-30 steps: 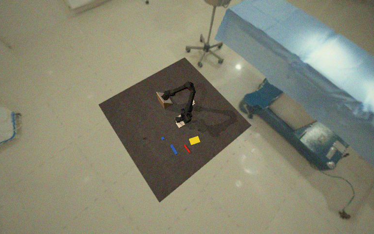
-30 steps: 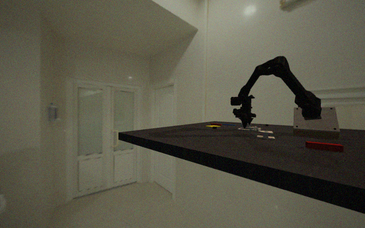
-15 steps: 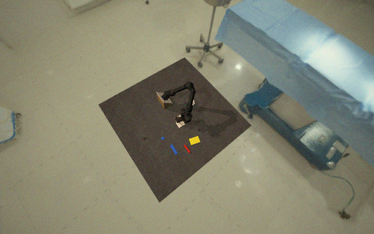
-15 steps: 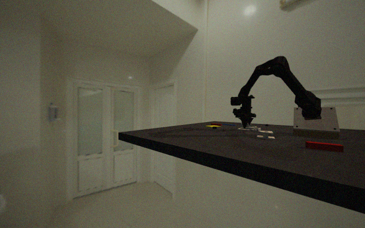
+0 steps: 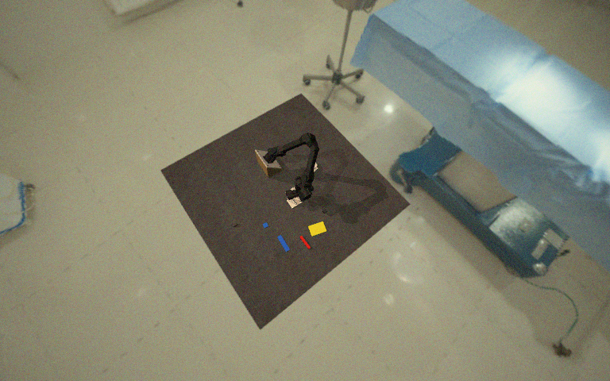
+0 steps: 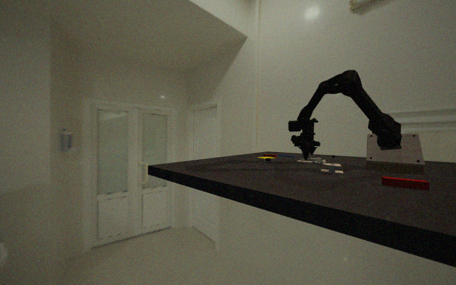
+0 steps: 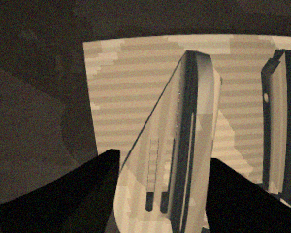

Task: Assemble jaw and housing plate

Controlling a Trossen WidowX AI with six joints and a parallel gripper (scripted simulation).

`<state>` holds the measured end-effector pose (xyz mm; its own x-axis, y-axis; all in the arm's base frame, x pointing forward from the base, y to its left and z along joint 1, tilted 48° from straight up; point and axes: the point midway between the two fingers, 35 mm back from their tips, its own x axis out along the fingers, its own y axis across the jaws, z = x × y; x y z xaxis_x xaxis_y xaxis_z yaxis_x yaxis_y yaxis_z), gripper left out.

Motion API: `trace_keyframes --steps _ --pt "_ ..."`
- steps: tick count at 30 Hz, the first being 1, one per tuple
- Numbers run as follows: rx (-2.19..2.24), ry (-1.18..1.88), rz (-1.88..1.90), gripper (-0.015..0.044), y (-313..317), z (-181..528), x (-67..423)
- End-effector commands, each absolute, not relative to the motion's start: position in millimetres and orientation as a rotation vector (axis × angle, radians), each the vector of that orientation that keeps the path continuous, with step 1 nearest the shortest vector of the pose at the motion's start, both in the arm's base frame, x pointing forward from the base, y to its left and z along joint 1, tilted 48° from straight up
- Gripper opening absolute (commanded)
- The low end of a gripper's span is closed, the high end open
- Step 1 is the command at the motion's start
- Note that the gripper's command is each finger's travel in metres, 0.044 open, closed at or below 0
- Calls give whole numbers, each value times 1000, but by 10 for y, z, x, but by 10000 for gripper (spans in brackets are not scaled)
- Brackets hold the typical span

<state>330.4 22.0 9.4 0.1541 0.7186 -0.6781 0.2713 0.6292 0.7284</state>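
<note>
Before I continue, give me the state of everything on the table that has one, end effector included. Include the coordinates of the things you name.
End effector [image 5: 293, 200] [image 6: 308, 157] [image 7: 163, 163]: shut on the near jaw, low over the plate.
Near jaw [image 7: 200, 92]: between the fingers; seating on a pin cannot be told.
Other jaw [image 7: 278, 121]: standing beside it, apart at the visible ends.
Pale plate [image 5: 293, 203] [image 7: 116, 83]: lying flat under both.
Yellow piece [image 5: 317, 228] [image 6: 266, 157]: lying flat.

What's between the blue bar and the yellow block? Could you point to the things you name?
The thin red bar [image 5: 305, 242] lies between the blue bar [image 5: 283, 243] and the yellow block [image 5: 317, 228]; the top view shows it.
</note>
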Motion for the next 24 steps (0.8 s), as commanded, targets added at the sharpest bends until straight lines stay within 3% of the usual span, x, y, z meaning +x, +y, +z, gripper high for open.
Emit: trace_keyframes --steps 1,24 --pt "896 1424 396 134 221 98 3306" --pt "896 1424 396 134 257 59 3316"
